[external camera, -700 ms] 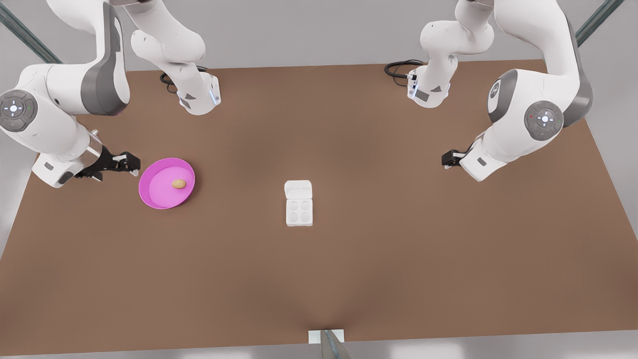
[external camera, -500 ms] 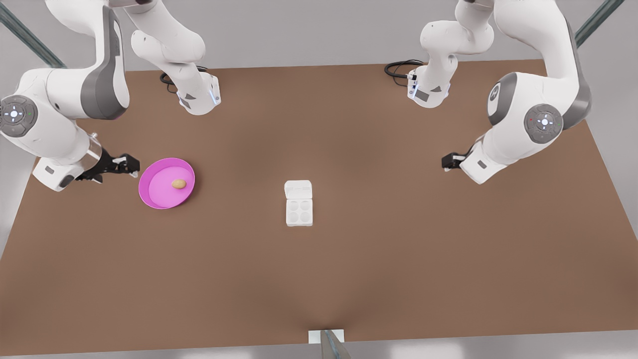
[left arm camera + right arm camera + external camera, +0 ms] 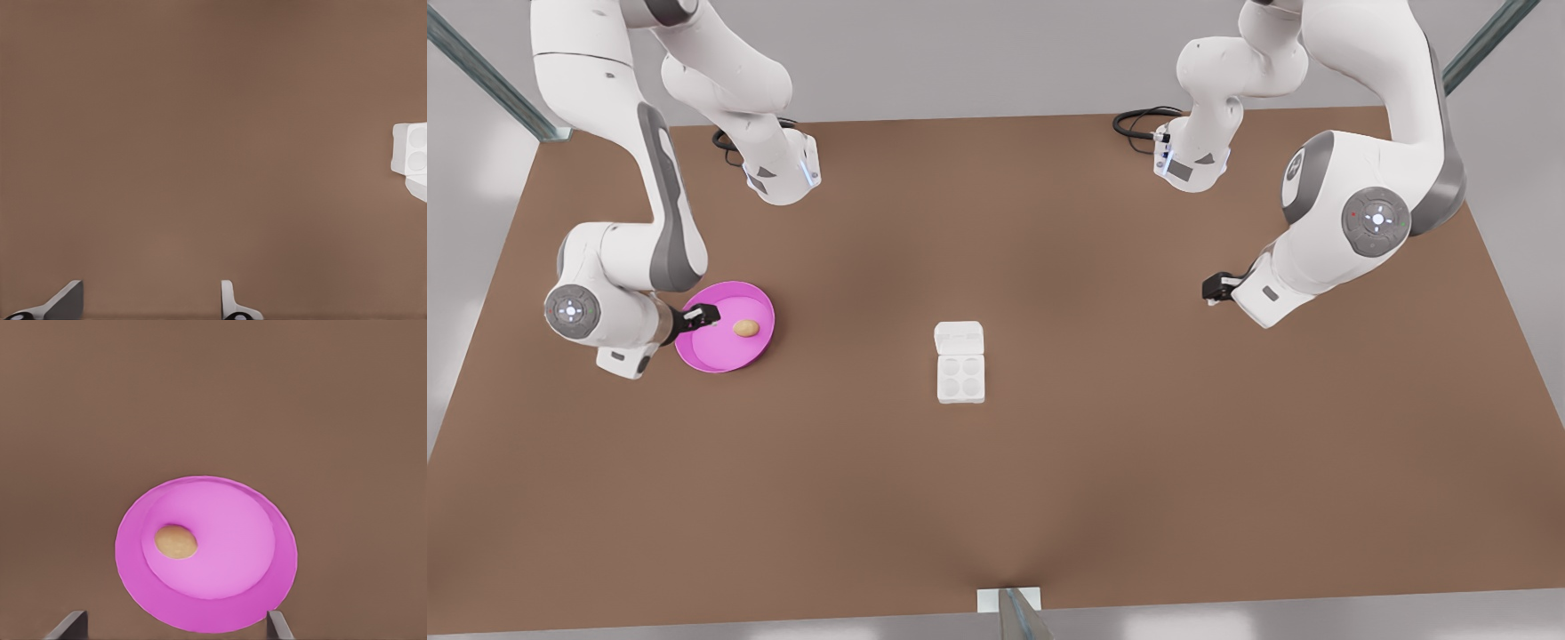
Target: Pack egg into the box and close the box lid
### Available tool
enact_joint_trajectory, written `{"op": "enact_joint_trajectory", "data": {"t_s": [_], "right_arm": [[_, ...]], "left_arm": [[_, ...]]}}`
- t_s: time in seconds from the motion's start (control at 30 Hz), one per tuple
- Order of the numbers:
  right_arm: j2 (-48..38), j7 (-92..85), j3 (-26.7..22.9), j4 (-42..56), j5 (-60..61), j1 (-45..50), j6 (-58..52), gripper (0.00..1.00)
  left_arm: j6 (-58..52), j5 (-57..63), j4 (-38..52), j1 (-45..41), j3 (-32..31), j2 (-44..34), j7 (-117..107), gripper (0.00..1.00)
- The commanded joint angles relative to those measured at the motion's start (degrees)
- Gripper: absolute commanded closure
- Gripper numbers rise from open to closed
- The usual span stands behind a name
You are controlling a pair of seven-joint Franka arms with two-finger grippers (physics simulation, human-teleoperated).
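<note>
Across the whole scene runs a big brown table (image 3: 1049, 480), with both arms mounted along its far edge. Next biggest is the round pink dish (image 3: 703, 351), sitting on the front view's left side of the table, well apart from everything in the middle. Then there's the box (image 3: 961, 379), a little white carton with four round cups, sitting near the table's centre. The box lid (image 3: 959, 338) is folded back flat on the table, hinged to the carton's far edge, so the cups are all bare and uncovered. Smallest of all is the egg (image 3: 746, 328), tan-brown, lying inside the pink dish toward its right side, touching nothing but the dish.

The right gripper (image 3: 704, 314) is the one on the front view's left, hanging over the dish's left rim, just beside the egg but not touching it. From its wrist camera the fingers (image 3: 278, 627) are spread wide with the dish between them. The left gripper (image 3: 1213, 289) hovers on the front view's right, well apart from the box, jaws spread too, holding nothing
</note>
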Motion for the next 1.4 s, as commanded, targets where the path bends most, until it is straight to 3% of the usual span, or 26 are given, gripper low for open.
{"op": "enact_joint_trajectory", "data": {"t_s": [0.0, 0.1, 0.33, 0.47, 0.63, 1.37], "right_arm": [[-0.78, -26.13, 0.01, -3.33, -0.05, -0.30, 16.18, 0.00], [-1.75, -27.88, 0.01, -6.14, -0.05, -1.52, 18.20, 0.00], [-4.03, -54.16, -0.07, -20.65, -5.32, -2.32, 33.85, 0.00], [-2.98, -73.59, 0.10, -23.72, -5.32, -1.79, 35.87, 0.00], [-3.51, -82.64, 0.54, -28.03, -5.24, -1.70, 39.29, 0.00], [2.38, -82.20, 0.45, -33.48, -0.58, -1.70, 51.95, 0.00]], "left_arm": [[0.01, 0.04, -0.11, 0.01, -0.03, -0.05, -0.73, 0.00], [0.01, 0.04, -0.11, 0.01, -0.03, -0.05, -0.82, 0.00], [-0.08, 0.04, -0.11, 0.01, -0.11, -0.14, -1.00, 0.00], [-0.08, 0.04, -0.11, 0.01, -0.11, -0.14, -1.00, 0.00], [-0.08, 0.04, -0.19, 0.01, -0.11, -0.05, -1.00, 0.00], [-0.34, 0.04, -0.11, -0.34, -0.29, -0.05, -1.00, 0.00]]}}
